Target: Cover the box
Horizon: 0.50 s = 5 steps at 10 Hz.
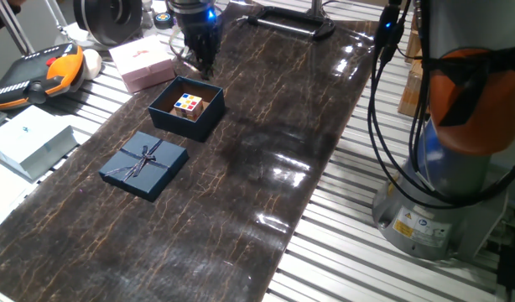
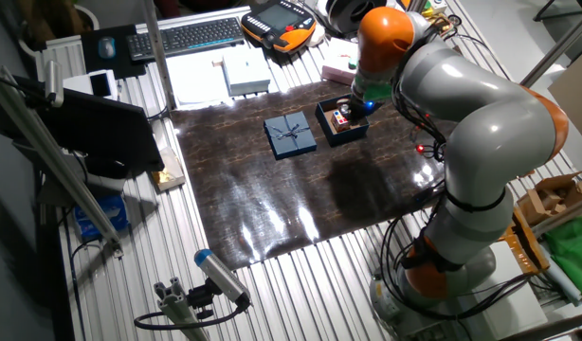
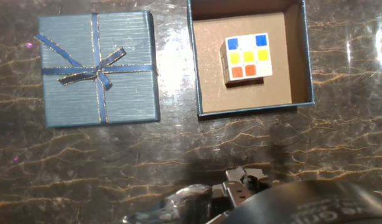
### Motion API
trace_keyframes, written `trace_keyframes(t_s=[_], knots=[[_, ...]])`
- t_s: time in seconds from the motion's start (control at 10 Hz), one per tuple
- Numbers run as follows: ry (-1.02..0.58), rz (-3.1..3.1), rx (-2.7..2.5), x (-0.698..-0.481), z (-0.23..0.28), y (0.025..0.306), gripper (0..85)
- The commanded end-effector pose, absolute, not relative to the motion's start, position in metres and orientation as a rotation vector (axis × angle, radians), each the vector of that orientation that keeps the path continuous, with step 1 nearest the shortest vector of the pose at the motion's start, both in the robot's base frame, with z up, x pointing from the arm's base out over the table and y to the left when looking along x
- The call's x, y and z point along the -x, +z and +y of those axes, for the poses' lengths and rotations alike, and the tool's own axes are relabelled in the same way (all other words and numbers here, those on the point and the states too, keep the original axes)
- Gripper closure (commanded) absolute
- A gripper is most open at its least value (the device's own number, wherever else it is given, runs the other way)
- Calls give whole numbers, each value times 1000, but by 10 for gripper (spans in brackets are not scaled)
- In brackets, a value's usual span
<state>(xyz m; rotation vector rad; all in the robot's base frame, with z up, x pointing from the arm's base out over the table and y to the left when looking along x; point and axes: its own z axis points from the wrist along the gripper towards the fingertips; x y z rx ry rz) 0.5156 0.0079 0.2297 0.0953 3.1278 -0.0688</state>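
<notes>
Box [image 1: 187, 109] sits open on the dark marbled tabletop [image 1: 266, 168], near the far end of the mat, with a small colour cube [image 3: 247, 58] inside on the brown floor. Lid [image 3: 99, 68], flat, navy with a ribbon bow, lies just beside the box, apart from it, bow side up. Pale pink box [image 1: 143, 63] is off the mat, not part of this. Hand [image 1: 199, 57] hangs above the tabletop just behind the box, holding nothing; can't tell how wide the fingers stand, since the hand view shows only a blurred bit of metal at the bottom edge and the fixed views are too small. Judgement: lid not yet picked, task at its start. The lid looks like light cardboard, stiff enough on its rim but thin, surface probably a bit slick. Best hold is across two opposite side edges, clear of the bow, light squeeze so the walls don't buckle. Keep it level; needs square alignment with the box walls or it will catch on a corner.
</notes>
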Motion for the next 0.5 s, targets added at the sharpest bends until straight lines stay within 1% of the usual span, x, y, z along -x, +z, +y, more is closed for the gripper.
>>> trace_keyframes(t_s=[0.0,0.4], knots=[[-71,3125,-107,-516,12,226,843],[-70,3115,-113,-525,24,211,843]])
